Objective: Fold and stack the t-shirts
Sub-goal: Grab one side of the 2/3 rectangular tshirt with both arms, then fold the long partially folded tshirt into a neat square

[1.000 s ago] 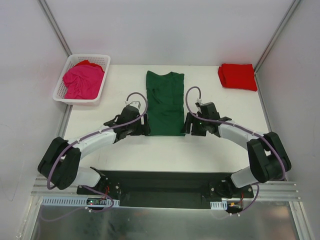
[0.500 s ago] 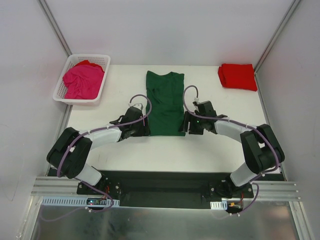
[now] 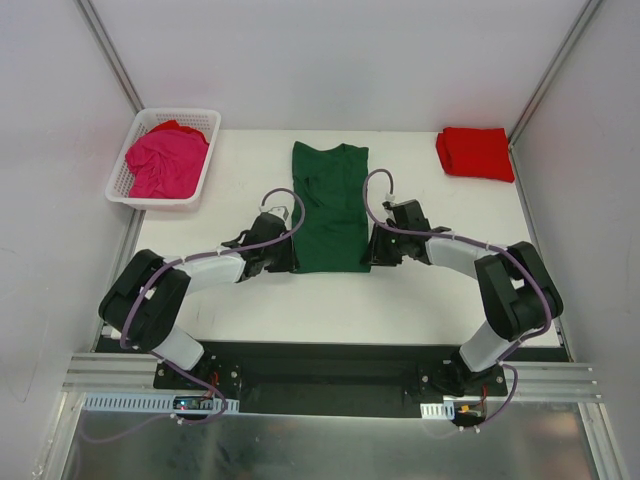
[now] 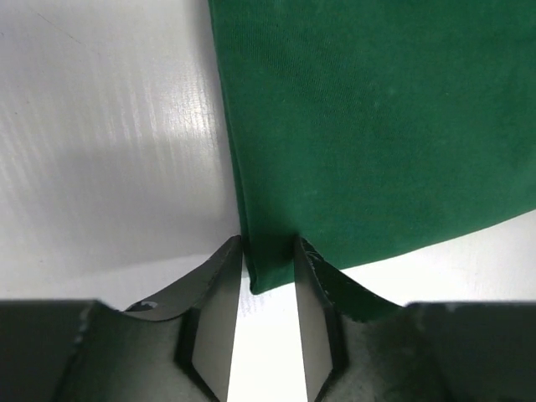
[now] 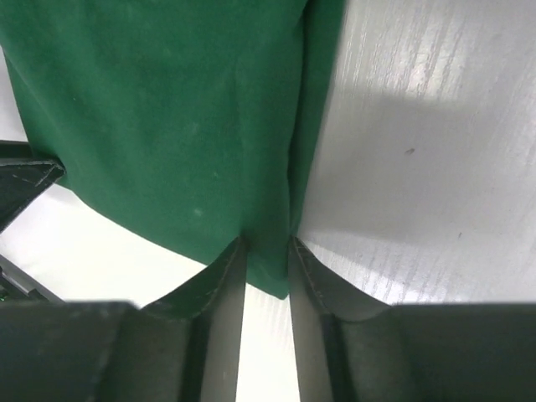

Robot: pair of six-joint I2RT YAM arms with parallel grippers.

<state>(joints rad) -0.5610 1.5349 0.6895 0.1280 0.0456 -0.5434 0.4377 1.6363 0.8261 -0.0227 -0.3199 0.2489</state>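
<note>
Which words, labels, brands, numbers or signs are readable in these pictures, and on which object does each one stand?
None can be read. The dark green t-shirt, red t-shirt, pink t-shirt and white basket are plain; the small boards by the arm bases are too small to read.

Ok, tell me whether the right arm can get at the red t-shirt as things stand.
Probably yes: the table between the right gripper and the red t-shirt is bare. But its fingers straddle a near corner of the green t-shirt, so it must leave that first.
</note>
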